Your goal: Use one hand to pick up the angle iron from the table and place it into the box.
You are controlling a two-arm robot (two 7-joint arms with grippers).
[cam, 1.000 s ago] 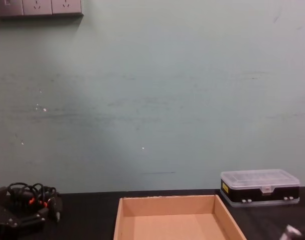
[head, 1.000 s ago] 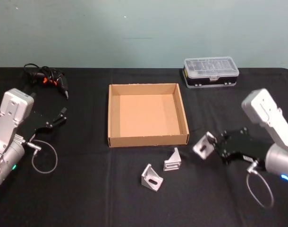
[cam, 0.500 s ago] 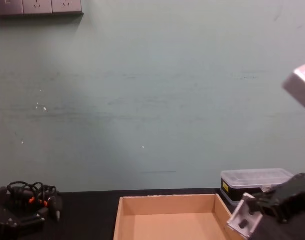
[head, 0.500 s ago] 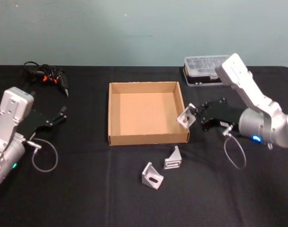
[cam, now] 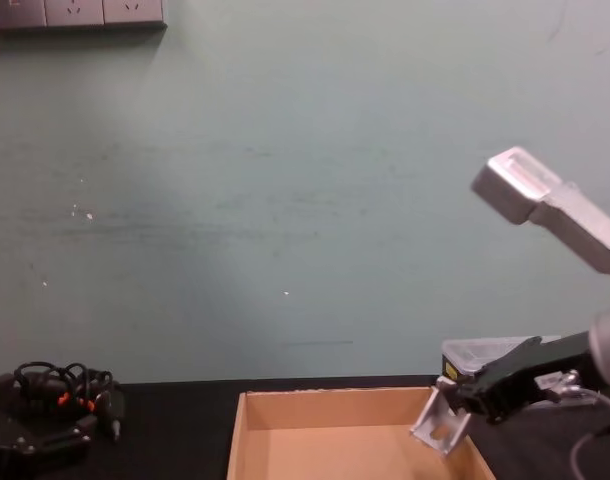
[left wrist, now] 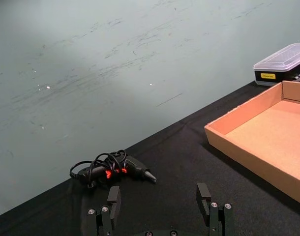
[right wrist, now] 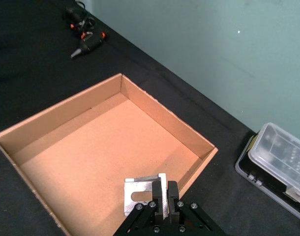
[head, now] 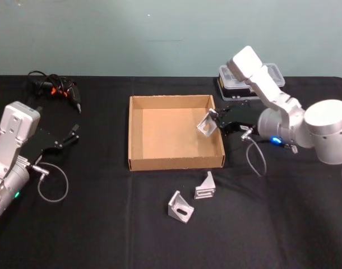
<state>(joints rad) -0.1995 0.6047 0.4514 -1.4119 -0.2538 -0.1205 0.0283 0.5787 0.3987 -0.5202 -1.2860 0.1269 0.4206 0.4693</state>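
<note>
My right gripper (head: 214, 121) is shut on a silver angle iron (head: 205, 125) and holds it in the air above the right side of the tan cardboard box (head: 136, 162). The right wrist view shows the angle iron (right wrist: 142, 195) pinched between the fingers over the box floor (right wrist: 101, 142). From the chest view the angle iron (cam: 440, 425) hangs just above the box's right wall (cam: 463, 440). Two more angle irons (head: 180, 208) (head: 206, 188) lie on the black table in front of the box. My left gripper (left wrist: 161, 206) stands open at the table's left, with nothing in it.
A clear-lidded black plastic case (head: 272, 75) stands behind my right arm at the back right. A black and orange tool with a coiled cord (head: 59, 92) lies at the back left. A cable loop (head: 52, 185) hangs by my left arm.
My right gripper has carried the angle iron back and leftward, passing the box's right wall to hang above its inside. The left arm has not moved.
</note>
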